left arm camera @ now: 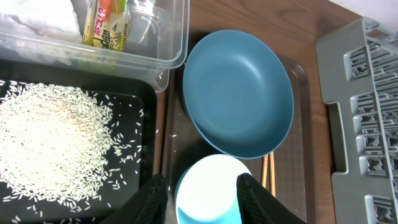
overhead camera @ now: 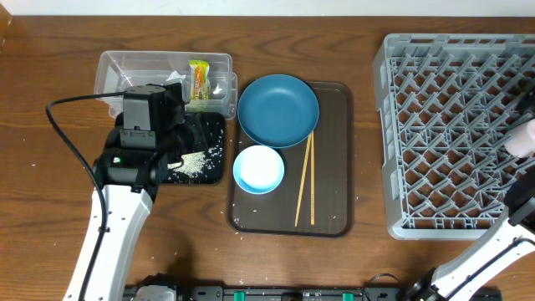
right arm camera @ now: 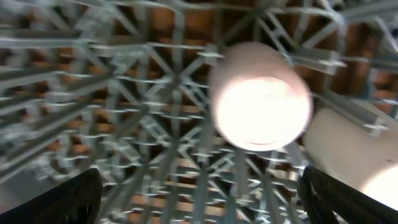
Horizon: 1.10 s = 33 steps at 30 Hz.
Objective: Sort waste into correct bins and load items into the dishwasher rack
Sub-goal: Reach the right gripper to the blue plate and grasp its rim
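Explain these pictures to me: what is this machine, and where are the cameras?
A robot with two arms, each ending in a two-finger gripper. One camera looks down from above; one sits on each wrist. On the table: a clear tub holding a snack wrapper and tissue, a black tray of rice, a brown tray carrying a blue plate, light blue bowl and chopsticks, and a grey rack. The left gripper hangs part open over the black tray; the right gripper is open above two white cups in the rack. Nothing is held.
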Motion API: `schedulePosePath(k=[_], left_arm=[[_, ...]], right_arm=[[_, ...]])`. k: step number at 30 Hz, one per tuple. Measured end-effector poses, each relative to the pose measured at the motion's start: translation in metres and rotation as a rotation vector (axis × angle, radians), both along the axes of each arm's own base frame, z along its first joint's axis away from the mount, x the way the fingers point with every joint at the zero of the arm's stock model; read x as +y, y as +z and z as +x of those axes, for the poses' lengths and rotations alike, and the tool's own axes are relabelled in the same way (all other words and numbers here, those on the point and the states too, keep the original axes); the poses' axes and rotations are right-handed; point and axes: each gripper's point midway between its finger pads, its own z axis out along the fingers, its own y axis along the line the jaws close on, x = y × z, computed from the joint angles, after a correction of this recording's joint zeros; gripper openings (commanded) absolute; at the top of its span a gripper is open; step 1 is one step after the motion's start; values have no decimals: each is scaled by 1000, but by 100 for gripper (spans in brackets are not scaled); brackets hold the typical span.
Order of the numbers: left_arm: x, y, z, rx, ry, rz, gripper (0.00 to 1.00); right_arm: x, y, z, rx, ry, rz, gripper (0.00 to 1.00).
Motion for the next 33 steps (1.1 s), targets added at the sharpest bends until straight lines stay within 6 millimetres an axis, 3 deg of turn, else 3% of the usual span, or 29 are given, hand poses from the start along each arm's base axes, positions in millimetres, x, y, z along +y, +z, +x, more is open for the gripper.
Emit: schedulePosePath(k=[4, 8, 14, 18, 21, 24, 29, 33], left_arm=[[2, -4, -4, 21, 3, 9, 47], [10, -16, -12, 82, 32, 50, 47], [18, -34, -18, 157, 56, 92, 48], [19, -38, -17, 172, 60, 101, 48], [19, -38, -17, 173, 61, 101, 48], [19, -38, -17, 173, 61, 101, 48], [19, -38, -17, 173, 61, 101, 48], [19, -38, -17, 173, 61, 101, 48]], right_arm=[[33, 24, 21, -104, 96, 47, 99], [95, 48, 52, -194, 271, 71, 99], [233, 62, 106, -314, 614, 69, 99], [322, 64, 123, -380, 803, 39, 98], [373, 50, 123, -380, 894, 10, 92], [410, 24, 119, -353, 937, -22, 81], [443, -27, 110, -324, 948, -45, 74], [458, -65, 102, -317, 958, -51, 61]])
